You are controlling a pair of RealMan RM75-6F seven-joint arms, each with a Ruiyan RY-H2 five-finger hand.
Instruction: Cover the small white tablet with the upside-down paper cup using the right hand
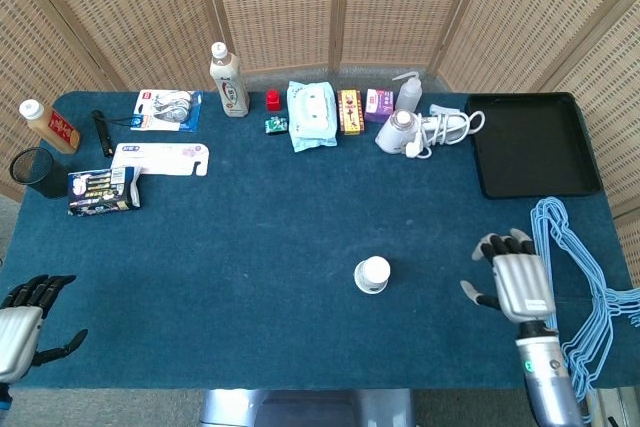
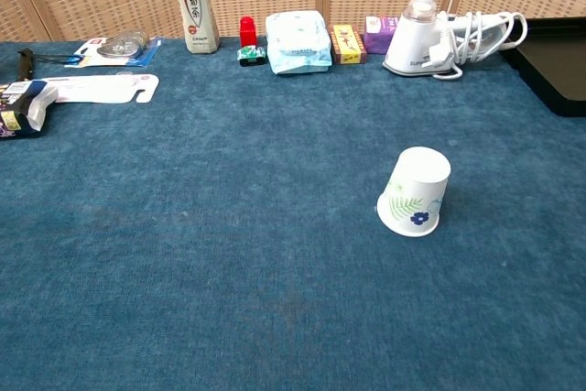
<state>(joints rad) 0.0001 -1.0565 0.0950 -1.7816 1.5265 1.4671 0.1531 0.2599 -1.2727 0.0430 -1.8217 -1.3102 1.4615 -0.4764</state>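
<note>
The white paper cup (image 1: 372, 274) with a blue flower print (image 2: 415, 192) stands upside down on the blue tablecloth, near the middle right. No tablet shows in either view; whether it lies under the cup is hidden. My right hand (image 1: 518, 283) hovers well to the right of the cup, open, fingers spread, holding nothing. My left hand (image 1: 22, 319) is at the table's near left corner, open, with nothing in it. Neither hand appears in the chest view.
Along the far edge stand a white bottle (image 1: 228, 80), a wipes pack (image 1: 311, 115), small boxes (image 1: 350, 110), a spray bottle (image 1: 407, 93) and a hair dryer (image 1: 412, 131). A black tray (image 1: 528, 143) sits far right, blue hangers (image 1: 570, 267) beside my right hand. Packets (image 1: 160, 158) lie far left.
</note>
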